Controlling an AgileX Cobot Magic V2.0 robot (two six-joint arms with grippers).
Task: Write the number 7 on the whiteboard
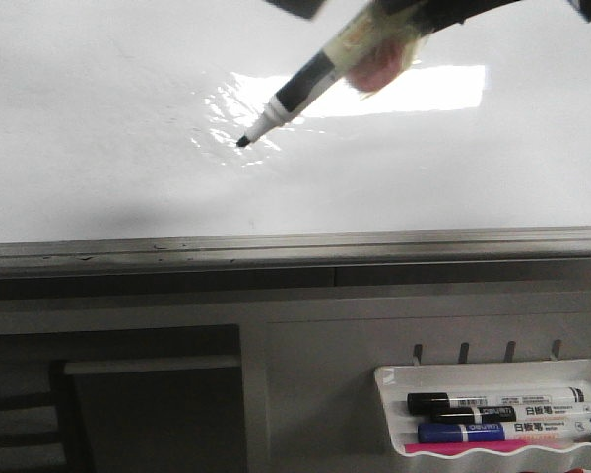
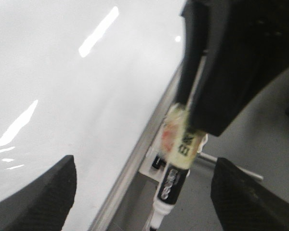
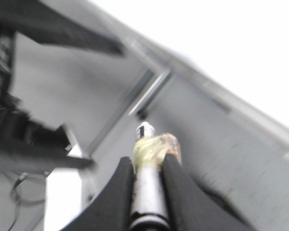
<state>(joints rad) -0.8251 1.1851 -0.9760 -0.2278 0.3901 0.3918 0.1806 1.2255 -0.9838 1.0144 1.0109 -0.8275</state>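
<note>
The whiteboard [image 1: 98, 118] fills the far half of the front view, with bright glare in its middle. My right gripper [image 1: 406, 18] reaches in from the top and is shut on a black-and-white marker [image 1: 305, 84] with tape on its barrel. The dark tip [image 1: 243, 142] hovers clear of the board surface inside the glare. No drawn number 7 shows on the board. In the right wrist view my gripper [image 3: 151, 179] clamps the marker [image 3: 148, 192]. My left gripper [image 2: 144, 192] is open and empty, above the board [image 2: 62, 96], with the held marker [image 2: 173, 178] in its view.
The board's grey frame edge [image 1: 295, 246] runs across the front. A small white tray [image 1: 389, 379] at the lower right holds two black markers [image 1: 492, 401], a blue one [image 1: 502, 431] and a pink object [image 1: 473, 446].
</note>
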